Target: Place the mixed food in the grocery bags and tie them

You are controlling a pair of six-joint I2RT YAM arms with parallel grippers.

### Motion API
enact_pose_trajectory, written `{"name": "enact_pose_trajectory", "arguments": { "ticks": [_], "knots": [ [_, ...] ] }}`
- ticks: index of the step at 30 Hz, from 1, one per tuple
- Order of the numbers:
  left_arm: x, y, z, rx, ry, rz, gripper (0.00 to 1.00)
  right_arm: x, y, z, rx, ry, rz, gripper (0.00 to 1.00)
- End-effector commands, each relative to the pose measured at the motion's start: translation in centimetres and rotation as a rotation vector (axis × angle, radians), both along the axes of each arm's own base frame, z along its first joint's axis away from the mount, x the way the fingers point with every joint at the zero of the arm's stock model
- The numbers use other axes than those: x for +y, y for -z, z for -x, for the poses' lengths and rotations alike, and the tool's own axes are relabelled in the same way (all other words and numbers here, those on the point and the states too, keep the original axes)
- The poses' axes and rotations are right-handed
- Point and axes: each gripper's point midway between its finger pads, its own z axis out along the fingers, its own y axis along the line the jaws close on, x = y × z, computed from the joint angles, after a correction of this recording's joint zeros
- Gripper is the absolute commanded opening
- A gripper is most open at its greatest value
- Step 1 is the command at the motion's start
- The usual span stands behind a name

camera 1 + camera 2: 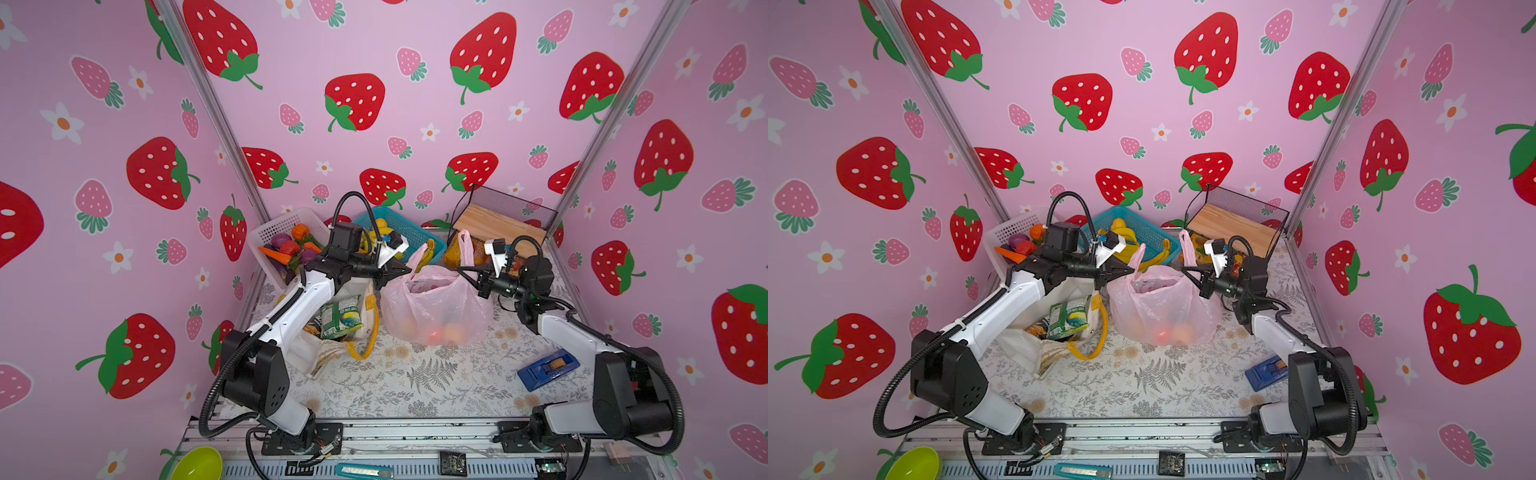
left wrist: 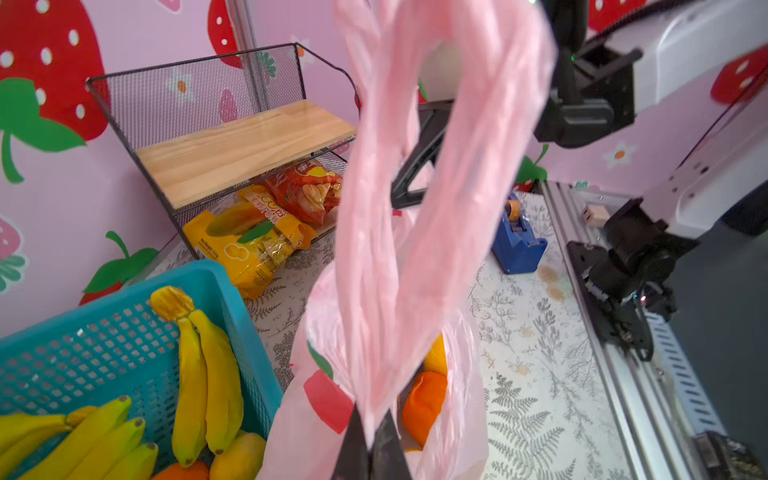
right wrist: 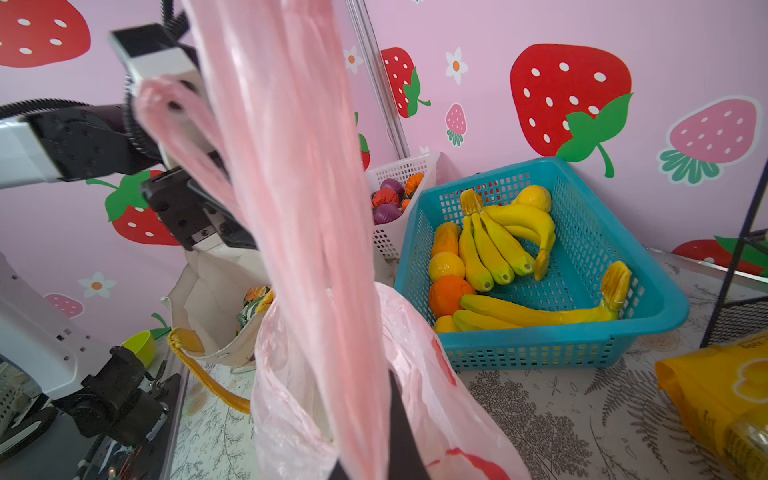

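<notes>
Two grippers meet at pink plastic bag (image 1: 432,307), upright mid-table on fern-print cover. Left gripper (image 1: 404,272): jaws pinched together on bag's left handle (image 2: 365,249). Right gripper (image 1: 459,270): jaws clamped on bag's right handle (image 3: 299,208). Both handle loops rise past fingertips in wrist views. Oranges (image 2: 422,403) lie in bag bottom. White canvas tote (image 1: 305,351), yellow handles, slumps just left of bag under left arm, green snack packet (image 1: 341,316) in its mouth. Blue basket (image 1: 405,226) of bananas behind bag.
</notes>
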Motion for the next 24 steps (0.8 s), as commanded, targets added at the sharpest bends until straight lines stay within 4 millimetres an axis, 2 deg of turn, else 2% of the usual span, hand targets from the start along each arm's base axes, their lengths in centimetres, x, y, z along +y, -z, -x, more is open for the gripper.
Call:
{"name": "enact_pose_trajectory", "arguments": {
  "ticks": [1,3,6,12,20,24],
  "knots": [
    [-0.2,0.3,1.6,-0.144,0.033,-0.23,0.0,0.3,-0.4,0.4,-0.036,-0.064,0.016,0.01],
    [-1.2,0.7,1.7,-0.187,0.049,-0.313,0.0,0.5,-0.6,0.8,-0.06,-0.092,0.019,0.01],
    [-2.8,0.0,1.5,-0.19,0.074,-0.337,0.0,0.6,-0.6,1.4,-0.09,-0.123,0.024,0.03],
    [-5.7,0.7,0.6,-0.194,0.108,-0.458,0.0,0.7,-0.5,2.3,-0.137,-0.147,0.016,0.09],
    [-7.7,1.0,0.2,-0.179,0.133,-0.486,0.0,0.6,-0.5,3.0,-0.17,-0.15,0.002,0.19],
    [-7.9,1.4,-0.2,-0.183,0.122,-0.501,0.0,0.7,-0.8,3.5,-0.191,-0.162,-0.008,0.27]
  ]
}}
